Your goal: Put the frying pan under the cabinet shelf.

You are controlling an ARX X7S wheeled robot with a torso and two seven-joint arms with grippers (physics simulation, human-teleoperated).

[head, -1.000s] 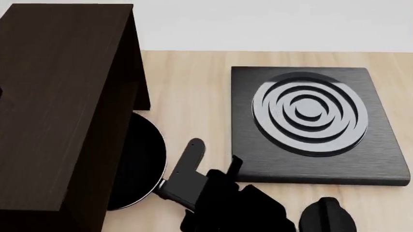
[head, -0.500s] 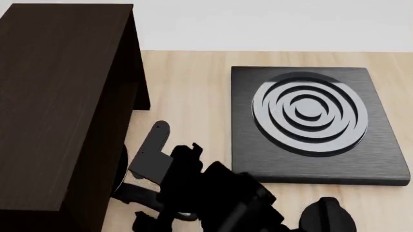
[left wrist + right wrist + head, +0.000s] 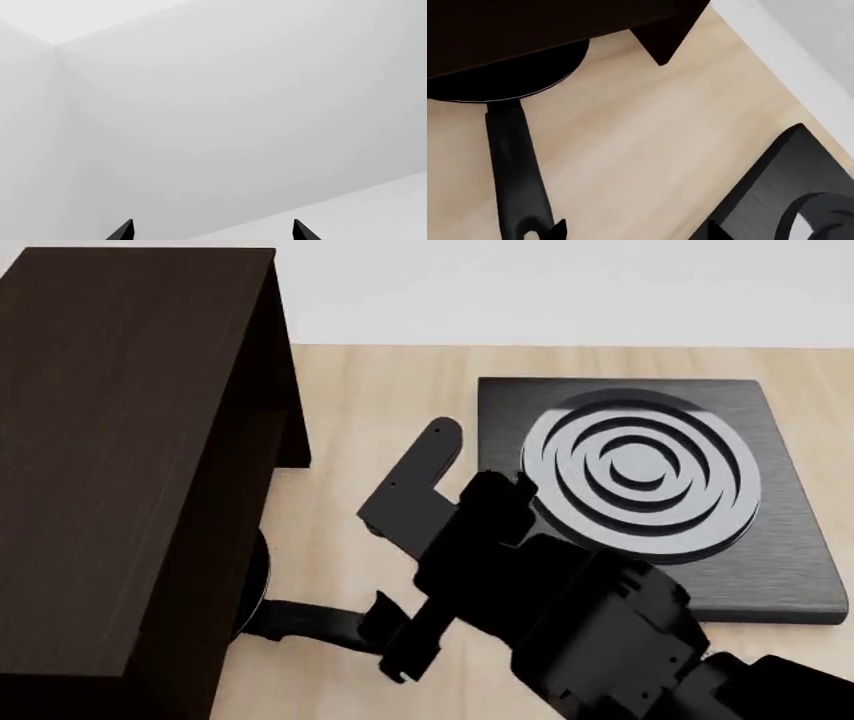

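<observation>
The frying pan (image 3: 256, 592) is lying on the tabletop (image 3: 374, 410) near its left edge, its round body sitting mostly under the cabinet shelf (image 3: 127, 440) while its long black handle is sticking out toward the burner plate (image 3: 641, 490). The right gripper (image 3: 416, 575) is hovering just above the handle, its fingers spread and gripping nothing. The left gripper (image 3: 212, 231) is pointing at a blank pale wall, its fingertips standing well apart.
</observation>
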